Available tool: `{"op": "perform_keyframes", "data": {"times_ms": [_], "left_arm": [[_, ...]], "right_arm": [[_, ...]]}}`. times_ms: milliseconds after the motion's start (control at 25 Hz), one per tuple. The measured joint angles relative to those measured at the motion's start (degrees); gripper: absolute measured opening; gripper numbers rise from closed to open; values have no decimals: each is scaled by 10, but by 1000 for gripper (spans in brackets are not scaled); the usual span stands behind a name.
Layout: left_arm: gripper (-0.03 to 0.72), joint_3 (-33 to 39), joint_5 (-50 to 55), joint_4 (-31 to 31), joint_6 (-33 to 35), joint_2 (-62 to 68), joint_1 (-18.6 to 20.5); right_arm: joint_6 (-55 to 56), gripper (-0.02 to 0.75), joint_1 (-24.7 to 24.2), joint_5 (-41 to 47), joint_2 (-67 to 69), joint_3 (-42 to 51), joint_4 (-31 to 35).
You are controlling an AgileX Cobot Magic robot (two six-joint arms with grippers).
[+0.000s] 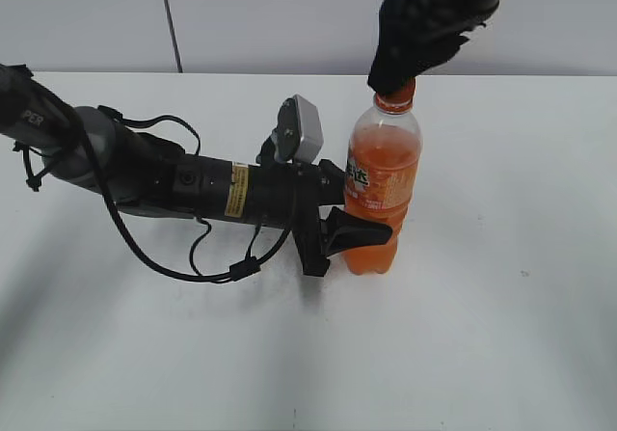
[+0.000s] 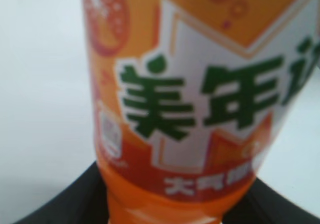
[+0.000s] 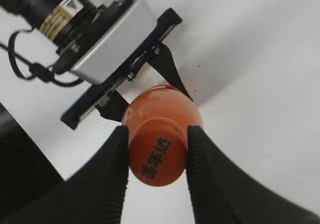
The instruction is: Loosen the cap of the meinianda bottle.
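Note:
The meinianda bottle (image 1: 382, 185) stands upright on the white table, full of orange drink; its orange-and-white label fills the left wrist view (image 2: 200, 83). My left gripper (image 1: 355, 233) is shut on the bottle's lower body, one finger on each side (image 2: 165, 209). My right gripper (image 1: 393, 79) comes down from above and is shut on the orange cap (image 3: 157, 154), with one black finger pressed on each side (image 3: 156, 146). In the exterior view the cap (image 1: 399, 92) is mostly hidden by the fingers.
The left arm (image 1: 174, 180) lies low across the white table (image 1: 501, 286), with cables looping beside it. Its wrist camera housing (image 3: 107, 36) sits close to the left of the bottle. A grey wall runs along the back.

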Motion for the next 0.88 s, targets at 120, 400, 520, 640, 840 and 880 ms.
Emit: {"op": "perform_keyframes", "data": {"times_ms": [120,400,520,640,840,880], "left_arm": [[375,0,1,-2,-2,0,0],[375,0,3,-6,-6,0,0],[374,0,3,-6,-6,0,0],[374,0,3,-6,-6,0,0],[373,0,1,-2,-4,0,0],[373,0,1,-2,-4,0,0]], "right_arm": [[-237,262,1,0,0,-1,-7],[-482,262,1,2,-1,-1,-22],[-487,264,1,3,-1,-1,-22],[-489,265,1,4,-2,-1,-16],[-490,265,1,11,-15,-1,1],[-490,265,1,11,-18,-1,1]]}}
